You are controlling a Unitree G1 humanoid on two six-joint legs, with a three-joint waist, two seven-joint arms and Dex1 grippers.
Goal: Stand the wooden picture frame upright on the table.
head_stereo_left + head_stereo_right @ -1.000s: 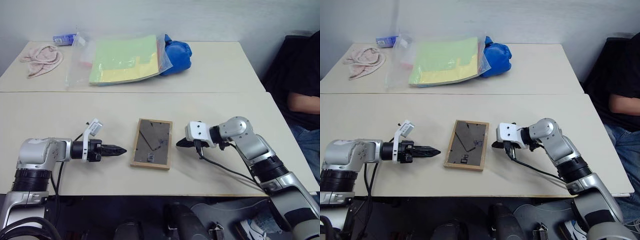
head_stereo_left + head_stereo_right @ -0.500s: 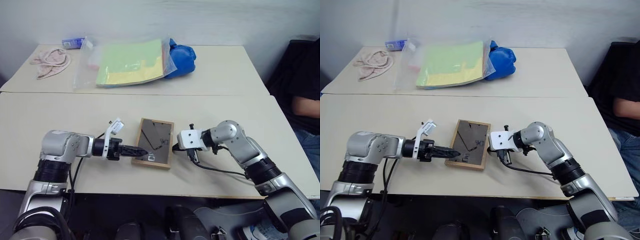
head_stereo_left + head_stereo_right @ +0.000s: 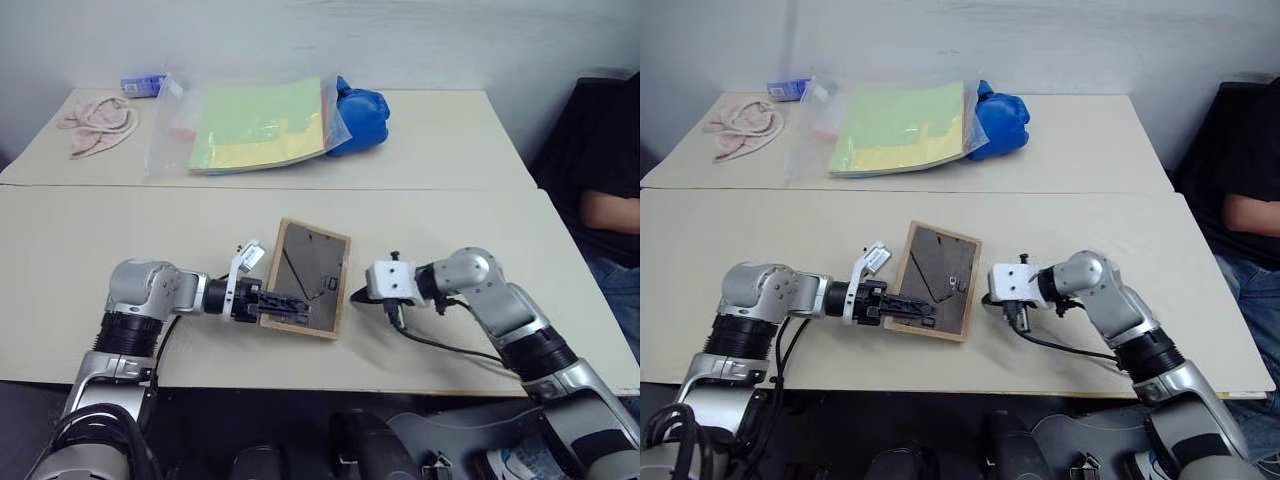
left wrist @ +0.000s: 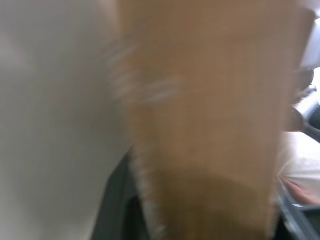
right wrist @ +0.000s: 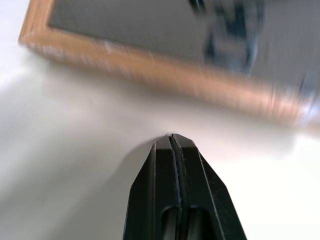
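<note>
The wooden picture frame (image 3: 309, 278) lies back-side up near the front edge of the bench (image 3: 100, 250), its dark grey panel facing the camera; the picture on its front is hidden. Its left side looks lifted a little, though how far is hard to judge. The left pincer (image 3: 290, 306) reaches in from nine o'clock, its fingers over the frame's near-left corner and closing on the wooden edge there. In the left wrist view the wood is a blur close to the lens, and the contact itself cannot be made out. The right pincer (image 3: 987, 298) sits at three o'clock of the frame, its fingers (image 5: 175, 165) pressed together, just beside the frame's right edge and apart from it.

A second cream bench joins the first at twelve o'clock. On it lie a green-yellow folder (image 3: 262, 125) in clear plastic, a blue bundle (image 3: 360, 110) partly tucked behind the folder, a pink cloth (image 3: 98, 122) and a small blue box (image 3: 143, 85) cut off by the plastic. A pale wall runs behind. At three o'clock a seated person (image 3: 607, 200) is cut off by the edge.
</note>
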